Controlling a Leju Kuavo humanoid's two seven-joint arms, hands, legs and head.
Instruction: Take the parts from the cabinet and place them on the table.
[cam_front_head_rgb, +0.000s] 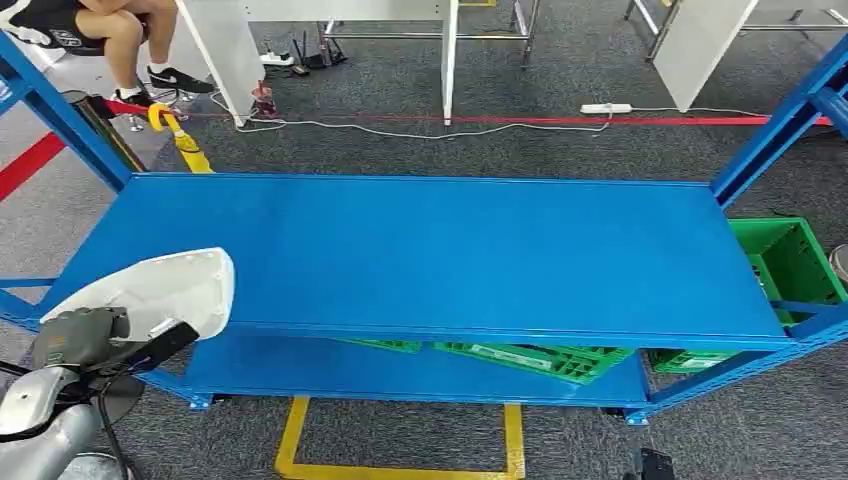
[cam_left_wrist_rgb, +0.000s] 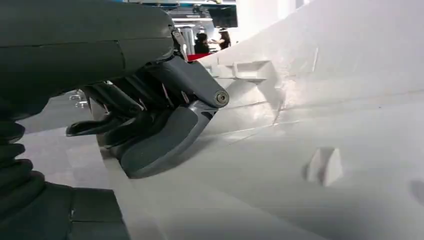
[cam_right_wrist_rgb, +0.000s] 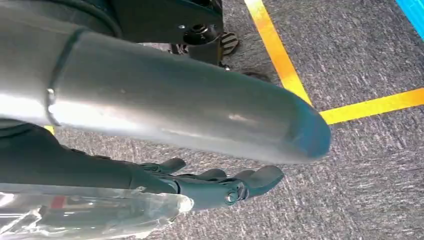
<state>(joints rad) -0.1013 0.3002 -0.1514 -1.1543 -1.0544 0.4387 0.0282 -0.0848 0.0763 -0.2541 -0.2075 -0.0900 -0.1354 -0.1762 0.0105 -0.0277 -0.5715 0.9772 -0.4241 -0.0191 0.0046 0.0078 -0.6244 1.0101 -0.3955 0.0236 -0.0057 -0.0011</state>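
Note:
A white moulded plastic part (cam_front_head_rgb: 160, 285) hangs over the near left corner of the blue shelf top (cam_front_head_rgb: 430, 250). My left hand (cam_front_head_rgb: 85, 340) grips it from below and behind at its near edge. Close up, the thumb and dark fingers of my left hand (cam_left_wrist_rgb: 150, 125) clamp the rim of the white part (cam_left_wrist_rgb: 325, 125), which has small ribs and tabs inside. My right hand (cam_right_wrist_rgb: 220, 185) hangs low over the grey carpet, fingers stretched out with nothing between them. Its grey thumb (cam_right_wrist_rgb: 175, 100) crosses just above them.
Green crates sit under the shelf (cam_front_head_rgb: 540, 358) and at its right end (cam_front_head_rgb: 790, 260). Blue uprights (cam_front_head_rgb: 770, 130) frame the corners. A person (cam_front_head_rgb: 110, 30) sits at the far left. Yellow floor tape (cam_front_head_rgb: 400, 465) runs by my feet, and cables and a power strip (cam_front_head_rgb: 605, 108) lie behind.

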